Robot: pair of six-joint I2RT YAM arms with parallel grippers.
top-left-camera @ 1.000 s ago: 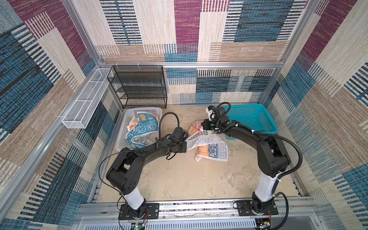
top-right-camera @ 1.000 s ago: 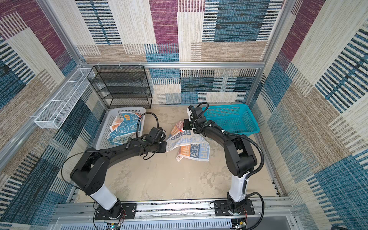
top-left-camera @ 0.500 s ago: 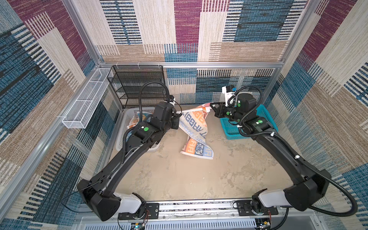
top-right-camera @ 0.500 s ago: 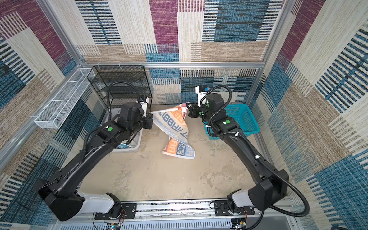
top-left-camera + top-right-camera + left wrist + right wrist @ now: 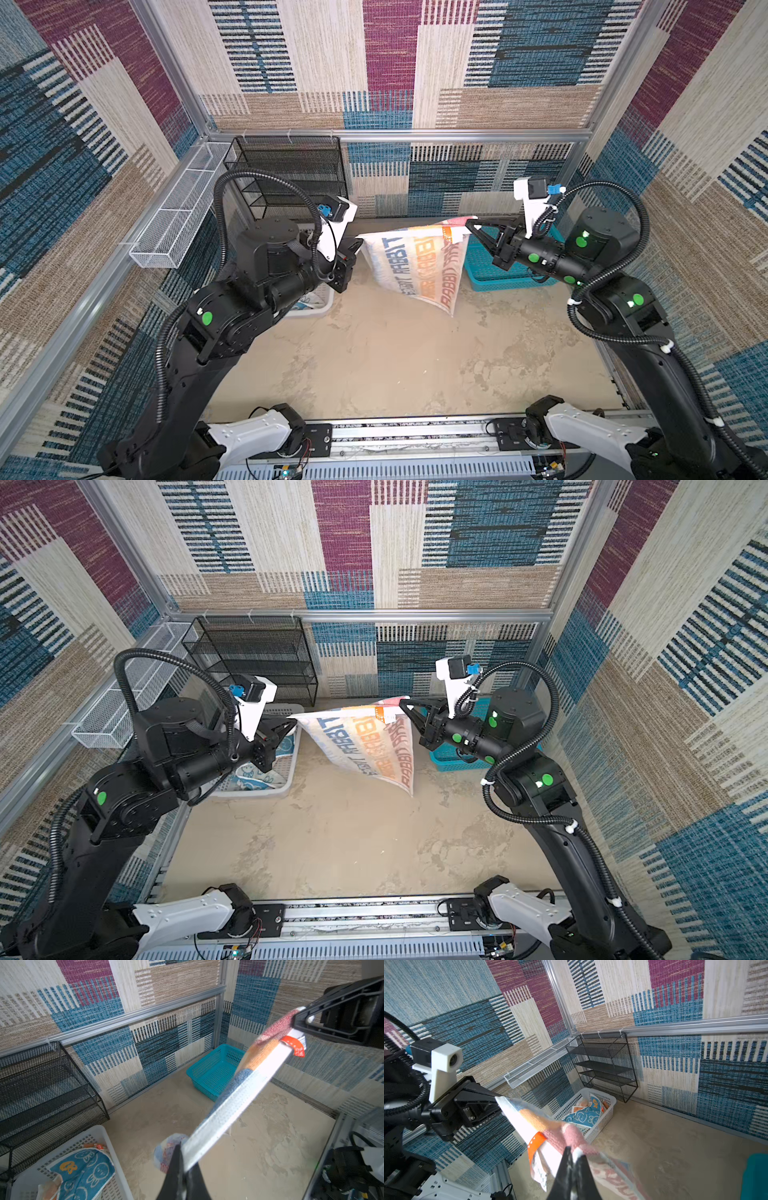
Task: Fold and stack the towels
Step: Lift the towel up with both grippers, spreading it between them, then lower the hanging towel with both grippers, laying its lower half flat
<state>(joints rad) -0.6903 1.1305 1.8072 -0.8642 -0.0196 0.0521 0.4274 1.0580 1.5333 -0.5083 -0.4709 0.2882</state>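
In both top views we have the lettered towel [image 5: 415,266] up in the air. Its top edge is pulled straight between the left claw [image 5: 357,243] and the right claw [image 5: 471,224], each pressed tight on a top corner. The lower corner dangles over the bare bench [image 5: 395,365], which lies wide open in front. The white basket [image 5: 318,305] sits partly hidden under the left arm, the teal basket [image 5: 503,282] below the right arm. Over to the left wrist: the taut edge runs straight to the opposite claw, and the rabbit towel [image 5: 83,1169] lies in the white basket, an orange towel [image 5: 48,1188] tucked beside it. Right wrist now: the claw pinches the red corner, an orange tag [image 5: 536,1141] hanging close by.
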